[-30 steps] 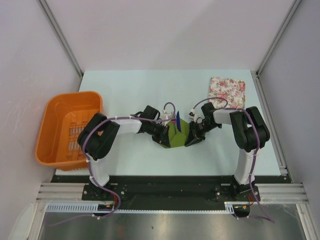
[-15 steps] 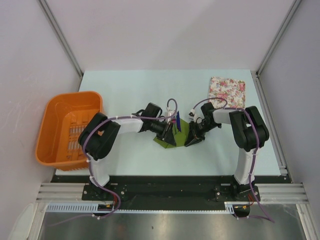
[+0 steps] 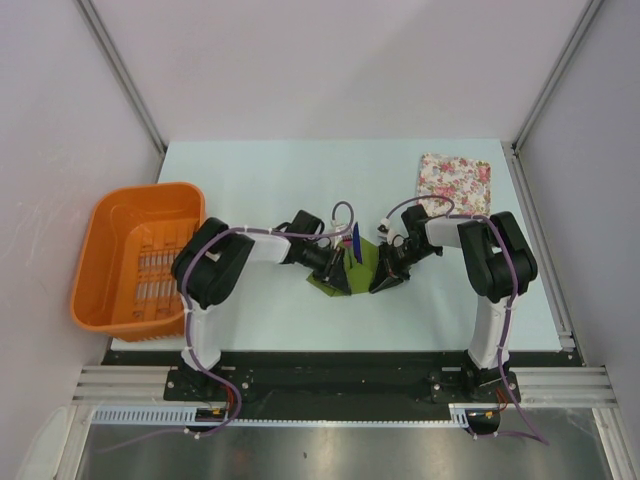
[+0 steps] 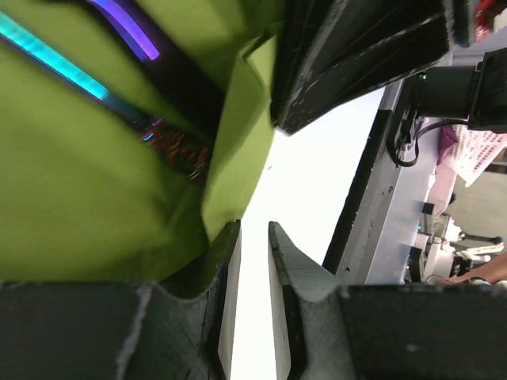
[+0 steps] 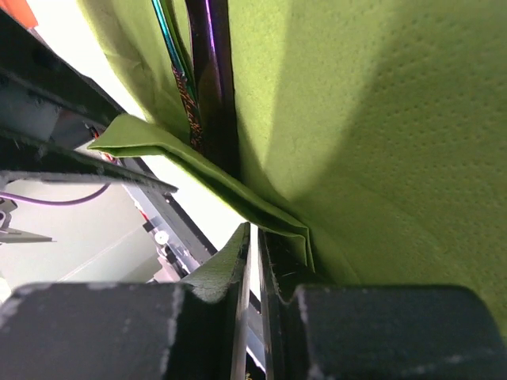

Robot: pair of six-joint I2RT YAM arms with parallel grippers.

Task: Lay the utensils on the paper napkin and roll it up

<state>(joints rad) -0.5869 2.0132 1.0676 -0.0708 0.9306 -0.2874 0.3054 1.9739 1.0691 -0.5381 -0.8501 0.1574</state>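
- We see the pale surface (image 3: pixel 260 180) carrying everything.
- The orange basket (image 3: pixel 150 192) sits at its left edge.
- The floral pad (image 3: pixel 455 182) lies at the far right.
- The paper napkin (image 3: pixel 365 260) lies mid-surface between both arms, one edge folded over.
- The utensils (image 3: pixel 355 238) rest on it, their ends poking out at the far side.
- The left fingers (image 4: pixel 226 261) stand narrowly apart at the napkin's edge, with bare surface showing in the gap.
- The right fingers (image 5: pixel 230 261) are nearly together at the fold; we cannot tell whether they pinch it.
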